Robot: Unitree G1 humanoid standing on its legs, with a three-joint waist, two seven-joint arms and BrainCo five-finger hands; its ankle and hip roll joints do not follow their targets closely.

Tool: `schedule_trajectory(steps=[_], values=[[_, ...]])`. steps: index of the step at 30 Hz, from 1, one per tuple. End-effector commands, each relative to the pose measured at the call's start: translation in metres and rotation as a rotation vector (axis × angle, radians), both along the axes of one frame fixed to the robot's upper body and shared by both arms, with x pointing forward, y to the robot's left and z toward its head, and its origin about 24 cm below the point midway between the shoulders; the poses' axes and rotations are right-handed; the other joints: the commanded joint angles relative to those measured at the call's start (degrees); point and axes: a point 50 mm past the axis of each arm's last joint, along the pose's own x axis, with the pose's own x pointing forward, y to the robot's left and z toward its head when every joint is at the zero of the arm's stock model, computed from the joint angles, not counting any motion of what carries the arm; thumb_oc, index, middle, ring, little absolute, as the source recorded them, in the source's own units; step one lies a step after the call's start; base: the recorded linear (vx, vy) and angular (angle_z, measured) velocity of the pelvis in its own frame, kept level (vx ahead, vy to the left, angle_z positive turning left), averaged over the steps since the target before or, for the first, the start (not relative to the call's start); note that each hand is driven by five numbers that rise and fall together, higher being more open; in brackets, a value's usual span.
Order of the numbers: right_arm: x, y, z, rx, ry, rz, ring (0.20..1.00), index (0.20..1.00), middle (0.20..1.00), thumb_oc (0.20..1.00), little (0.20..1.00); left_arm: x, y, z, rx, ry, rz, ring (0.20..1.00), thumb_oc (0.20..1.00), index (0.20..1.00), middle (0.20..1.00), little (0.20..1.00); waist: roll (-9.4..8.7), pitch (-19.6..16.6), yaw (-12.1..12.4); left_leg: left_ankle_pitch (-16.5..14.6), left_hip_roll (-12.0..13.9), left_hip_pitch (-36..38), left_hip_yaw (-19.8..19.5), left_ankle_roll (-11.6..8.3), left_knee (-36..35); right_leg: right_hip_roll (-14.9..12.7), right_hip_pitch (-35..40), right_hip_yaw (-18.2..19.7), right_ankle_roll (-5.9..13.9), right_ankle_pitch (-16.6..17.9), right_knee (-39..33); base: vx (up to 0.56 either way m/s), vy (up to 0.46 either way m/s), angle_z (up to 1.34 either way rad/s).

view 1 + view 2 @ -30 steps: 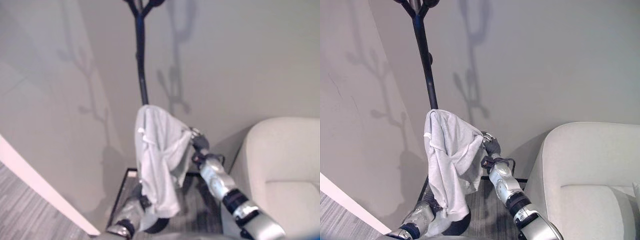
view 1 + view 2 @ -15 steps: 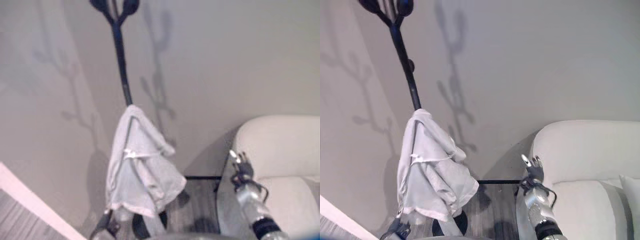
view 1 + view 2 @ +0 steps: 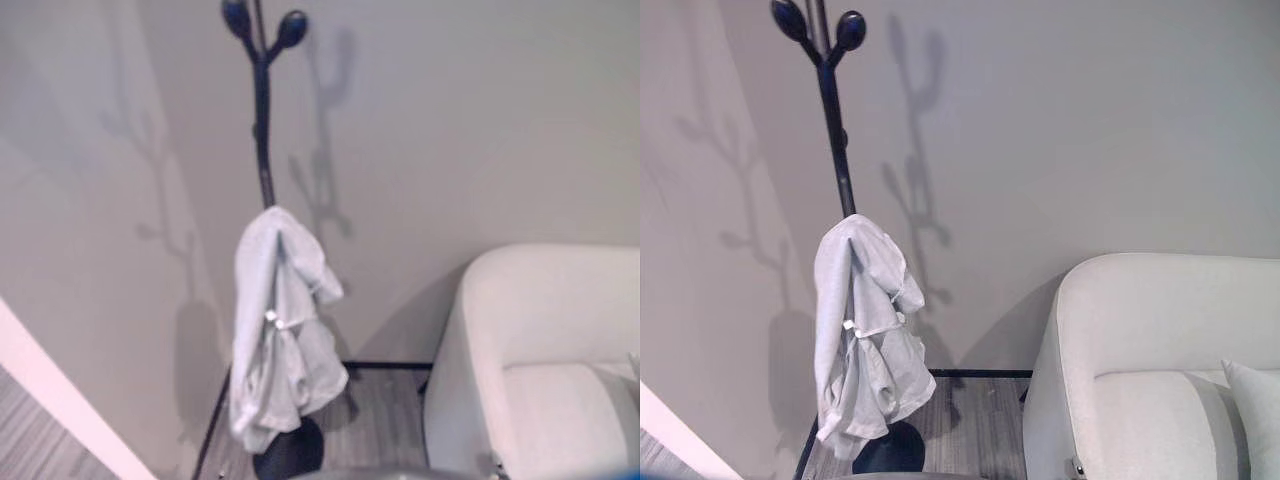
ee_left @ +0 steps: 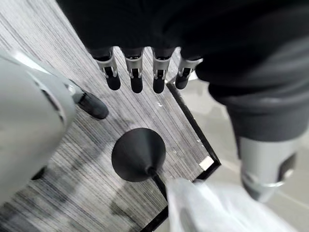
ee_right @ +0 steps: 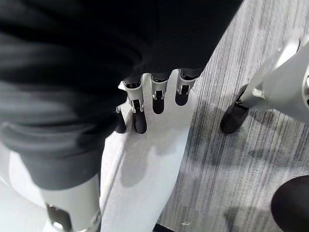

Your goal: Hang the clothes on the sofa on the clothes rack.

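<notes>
A pale grey garment (image 3: 865, 330) hangs bunched on a low peg of the black clothes rack (image 3: 835, 130), free of both hands. Its lower end reaches almost to the rack's round black base (image 3: 890, 450). In the left wrist view my left hand (image 4: 135, 72) is open with straight fingers above that base (image 4: 138, 154), and a corner of the garment (image 4: 217, 208) shows at the bottom right. My right hand (image 5: 157, 92) is open too, its fingers straight over a pale surface, holding nothing.
A light sofa (image 3: 1160, 340) stands to the right of the rack, with a cushion (image 3: 1255, 410) at its far right. Walls meet in a corner just behind the rack. Grey striped floor (image 3: 975, 425) lies between rack and sofa.
My right hand let go of the garment and drew back toward the sofa; both arms have since dropped out of the eye views, all but my right fingertips. The garment now hangs alone. The camera has shifted.
</notes>
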Motion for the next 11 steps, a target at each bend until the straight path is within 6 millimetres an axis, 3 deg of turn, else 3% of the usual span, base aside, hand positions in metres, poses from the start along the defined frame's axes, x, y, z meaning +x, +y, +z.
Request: schedule_trajectory(steps=[1, 11], values=[[0.0281, 0.0093, 0.0026, 0.043, -0.022, 0.108, 1.0, 1.0, 1.0, 1.0, 1.0, 0.0334, -0.0213, -0.0012, -0.052, -0.078, -0.02, 1.0, 1.0, 1.0, 1.0, 1.0, 3.93, 6.8, 1.0, -4.8, 3.3, 6.0, 2.0, -3.25, 2.1, -2.0, 3.5, -0.4, 2.23, -4.0, 0.7, -0.02, -0.004, 0.16], [0.0267, 0.0077, 0.0024, 0.029, -0.021, 0.169, 1.0, 1.0, 1.0, 1.0, 1.0, 0.0279, -0.0247, -0.0024, -0.076, -0.07, -0.025, 1.0, 1.0, 1.0, 1.0, 1.0, 3.98, 6.6, 0.6, -4.6, 3.4, 6.2, 2.0, -3.31, 1.9, -1.9, 3.6, -0.3, 2.14, -3.8, 0.6, 0.0, 0.0, 0.02]])
